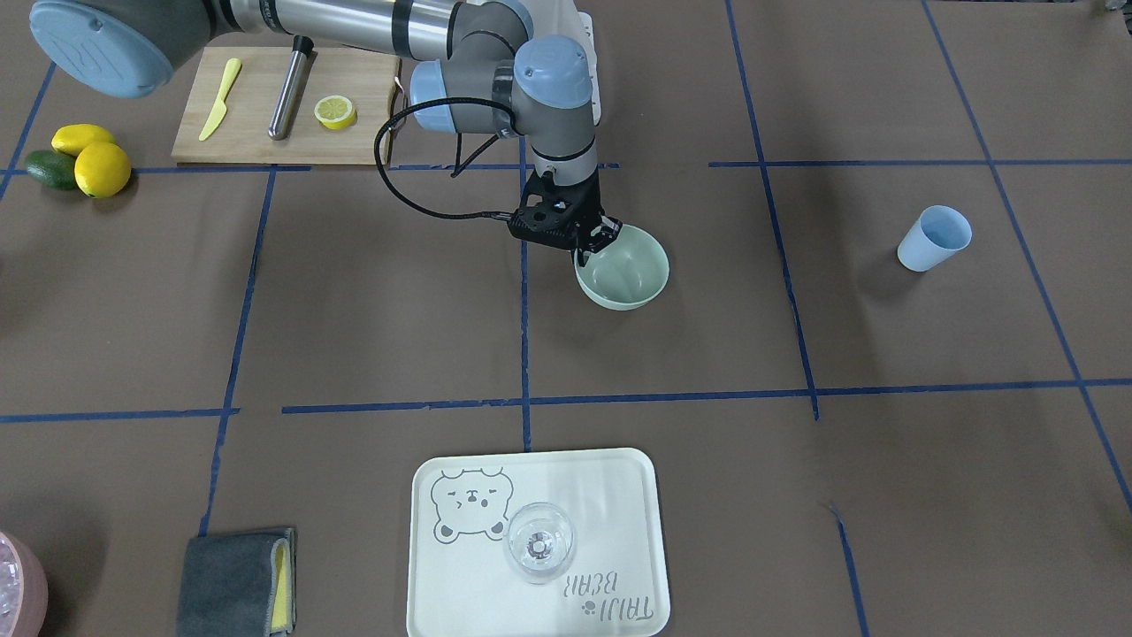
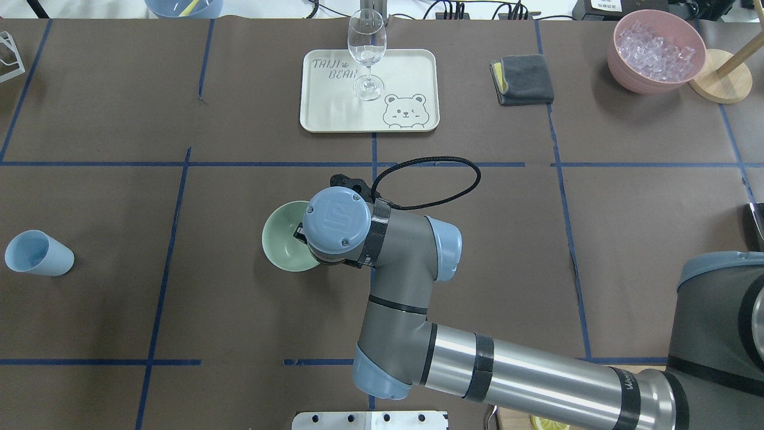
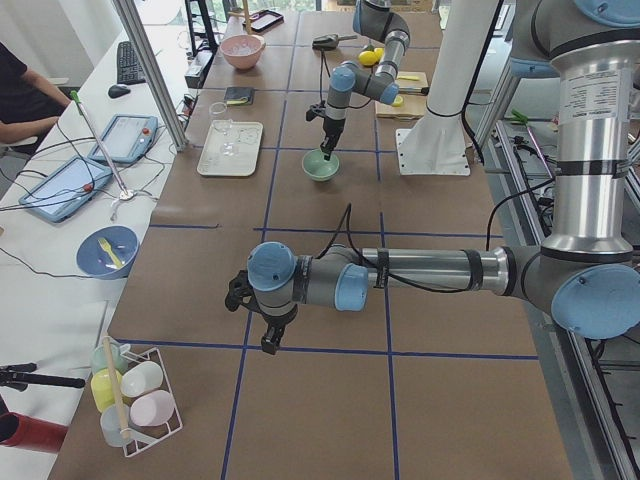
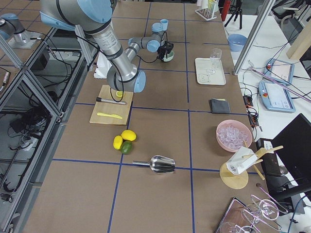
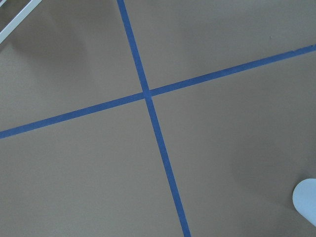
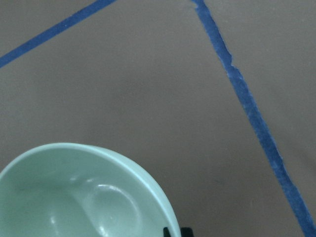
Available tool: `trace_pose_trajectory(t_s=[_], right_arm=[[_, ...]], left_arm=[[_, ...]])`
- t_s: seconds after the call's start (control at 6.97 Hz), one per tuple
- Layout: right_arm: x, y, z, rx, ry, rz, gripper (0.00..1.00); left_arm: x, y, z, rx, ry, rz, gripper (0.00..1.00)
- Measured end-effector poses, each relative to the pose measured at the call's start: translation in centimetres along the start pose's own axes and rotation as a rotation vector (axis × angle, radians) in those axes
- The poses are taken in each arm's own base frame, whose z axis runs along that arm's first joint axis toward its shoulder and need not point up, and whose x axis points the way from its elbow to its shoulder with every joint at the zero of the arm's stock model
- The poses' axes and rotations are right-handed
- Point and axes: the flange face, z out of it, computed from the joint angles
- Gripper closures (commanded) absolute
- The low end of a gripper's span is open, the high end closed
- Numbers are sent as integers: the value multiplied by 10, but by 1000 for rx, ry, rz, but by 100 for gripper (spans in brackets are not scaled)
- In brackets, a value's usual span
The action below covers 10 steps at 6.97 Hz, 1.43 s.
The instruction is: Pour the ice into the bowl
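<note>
The pale mint-green bowl (image 1: 632,265) sits near the table's middle and is empty; it also shows in the overhead view (image 2: 283,242) and the right wrist view (image 6: 74,197). My right gripper (image 1: 591,252) is shut on the bowl's rim on the robot's right, one finger inside and one outside. Its fingertips (image 6: 167,231) show at the right wrist view's bottom edge. My left gripper (image 3: 268,338) hangs over bare table far from the bowl; I cannot tell whether it is open or shut. The ice heap is in view.
A pale blue cup (image 2: 36,254) stands upright at the robot's left. A tray (image 2: 418,71) with a wine glass (image 2: 365,54) stands beyond the bowl. A pink container (image 2: 656,51) with clear cubes, a grey cloth (image 2: 525,77), a metal scoop (image 4: 158,165) and a cutting board (image 1: 256,106) lie to the robot's right.
</note>
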Motion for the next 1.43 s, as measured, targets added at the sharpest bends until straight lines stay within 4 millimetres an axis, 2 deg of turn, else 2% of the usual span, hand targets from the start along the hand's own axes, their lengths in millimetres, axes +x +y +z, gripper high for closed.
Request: trace_pose_trajectory(t_s=[0.43, 0.57, 0.72, 0.86, 1.15, 1.29, 1.43], right_arm=[[2, -7, -1, -6, -1, -30, 0], [8, -21, -10, -23, -9, -32, 0], [27, -49, -30, -47, -29, -20, 0], [54, -81, -59, -69, -58, -11, 0], [128, -136, -113, -92, -92, -29, 0], [166, -155, -129, -85, -89, -54, 0], [195, -166, -139, -74, -80, -64, 0]], left_arm=[[2, -1, 2, -4, 2, 4, 0], [12, -6, 9, -10, 5, 25, 0], [28, -13, 17, -6, 9, 35, 0], [47, -22, 21, 14, 13, 13, 0], [96, -31, 21, 56, 10, -35, 0], [116, -22, 10, 90, -22, -36, 0], [132, -3, -3, 136, -29, -73, 0]])
